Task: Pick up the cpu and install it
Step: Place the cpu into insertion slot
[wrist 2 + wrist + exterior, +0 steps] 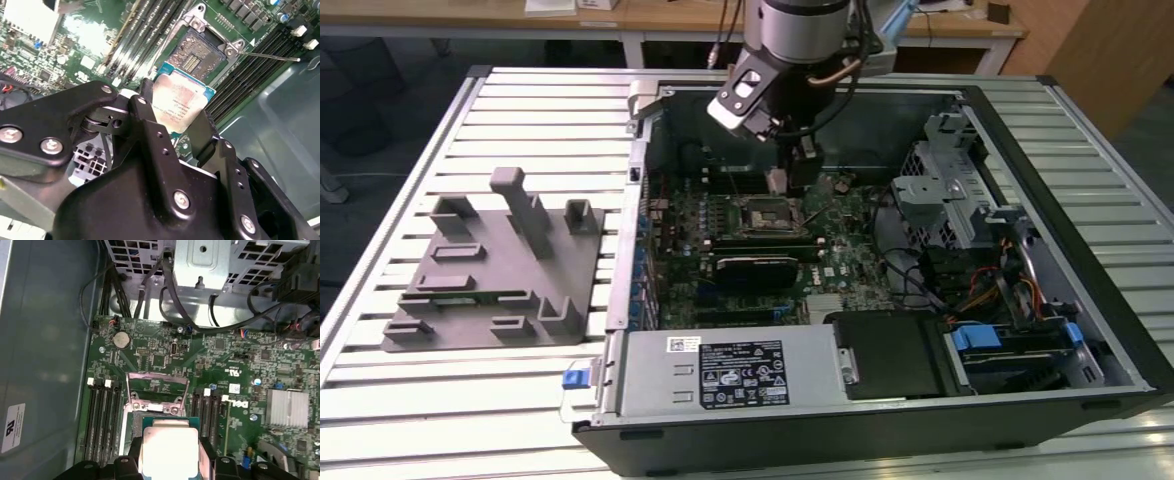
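Exterior view: the gripper (790,172) hangs inside the open case (1067,330), with the socket (765,212) close at its seven o'clock. In the second wrist view its jaws pinch the cpu (180,100) by opposite edges, level, just short of the socket.

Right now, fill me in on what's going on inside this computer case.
The arm's gripper has its fingers shut on the cpu, holding it over the open socket on the motherboard inside the open computer case. The cpu is not yet seated in the socket. The grey tray sits on the table at the exterior view's left of the case.
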